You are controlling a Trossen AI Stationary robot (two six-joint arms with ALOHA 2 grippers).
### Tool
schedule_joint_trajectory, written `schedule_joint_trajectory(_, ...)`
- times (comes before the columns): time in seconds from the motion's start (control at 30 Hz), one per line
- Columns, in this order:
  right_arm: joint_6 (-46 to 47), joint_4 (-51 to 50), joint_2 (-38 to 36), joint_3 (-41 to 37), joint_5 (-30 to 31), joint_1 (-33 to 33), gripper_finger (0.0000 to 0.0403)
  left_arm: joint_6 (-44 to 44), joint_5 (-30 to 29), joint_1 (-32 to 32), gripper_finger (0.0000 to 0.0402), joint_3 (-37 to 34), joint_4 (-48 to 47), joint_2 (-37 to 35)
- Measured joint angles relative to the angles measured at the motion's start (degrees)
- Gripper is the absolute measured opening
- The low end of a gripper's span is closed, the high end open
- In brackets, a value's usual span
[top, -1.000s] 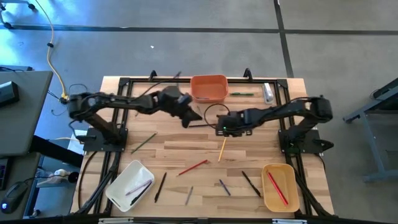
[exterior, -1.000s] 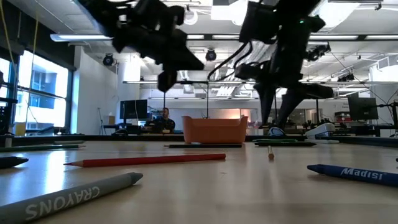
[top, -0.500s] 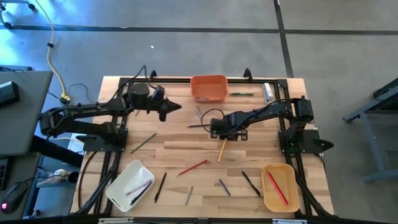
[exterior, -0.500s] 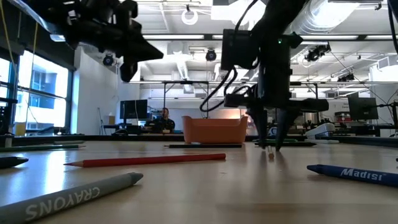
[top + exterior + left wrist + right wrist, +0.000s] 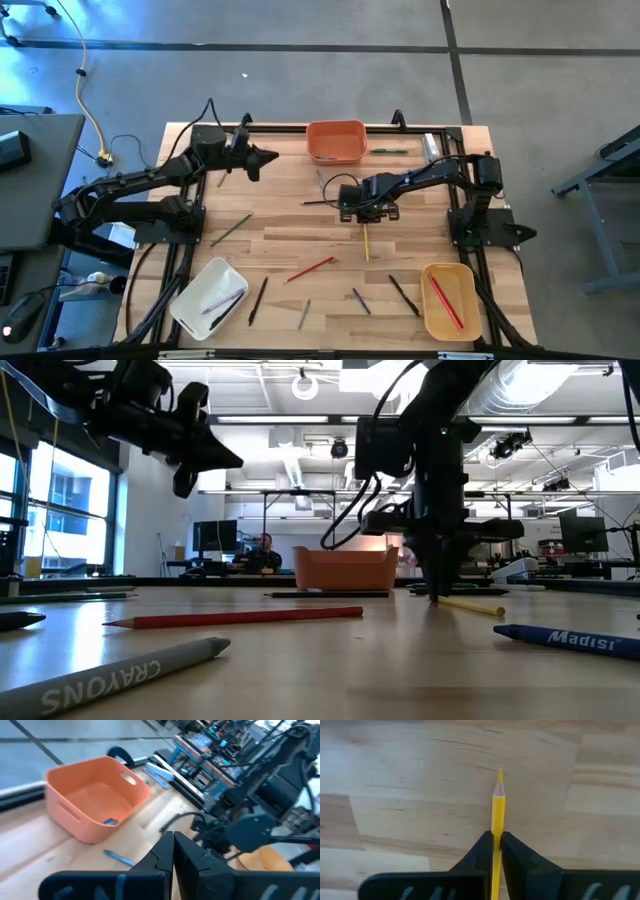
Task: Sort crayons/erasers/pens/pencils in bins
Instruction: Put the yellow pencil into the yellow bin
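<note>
Presently, item 1: yellow pencil [image 5: 497,815], pinched between the 2 fingers of your right gripper [image 5: 364,212] near the table's middle, just below the orange bin [image 5: 335,141].

Grip: the right wrist view shows both dark fingers pressed flat on the shaft, with the sharpened tip and a good length of shaft sticking out ahead. In the low view the pencil lies along the wood beyond the right gripper [image 5: 437,588], so it looks caught near 1 end and not yet clear of the table.

Axis: in the high view the pencil [image 5: 366,243] runs 12 to 6 o'clock, the held end at 12 and the free end at 6, toward the tan-yellow bin [image 5: 449,300] at about 5 o'clock.

Handling: lift straight up before you travel, since an end grip will likely let the far end droop and drag. Keep the long axis in line with the chosen bin's long side when you lower it.

Item 2: left gripper [image 5: 270,157], fingers together and holding nothing, parked high at 10 o'clock, beside the orange bin.
</note>
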Motion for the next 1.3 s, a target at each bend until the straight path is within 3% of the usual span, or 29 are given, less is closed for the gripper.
schedule_joint_trajectory(0.27,-3.6,1.3,-4.7,-0.3,3.0,-0.4,0.0012,1.7,-0.4,3.5,0.0000,0.0,0.0,0.0)
schedule_joint_trajectory(0.67,-3.3,-3.3,-16.4,-0.2,-3.5,4.6,0.0012,1.9,-0.2,4.7,0.0000,0.0,-0.3,0.1)
schedule_joint_trajectory(1.0,9.7,-21.2,-29.4,-0.2,-3.9,23.3,0.0012,2.8,-0.2,4.7,0.0000,0.0,-0.4,0.1)
schedule_joint_trajectory(1.2,16.0,-28.2,-31.2,-0.2,-6.3,37.0,0.0012,4.2,-0.2,4.7,0.0000,0.0,-0.4,0.2)
schedule_joint_trajectory(1.3,19.7,-27.1,-31.2,-1.8,-7.4,42.9,0.0012,4.4,-0.2,4.7,0.0000,0.0,-0.4,0.2)
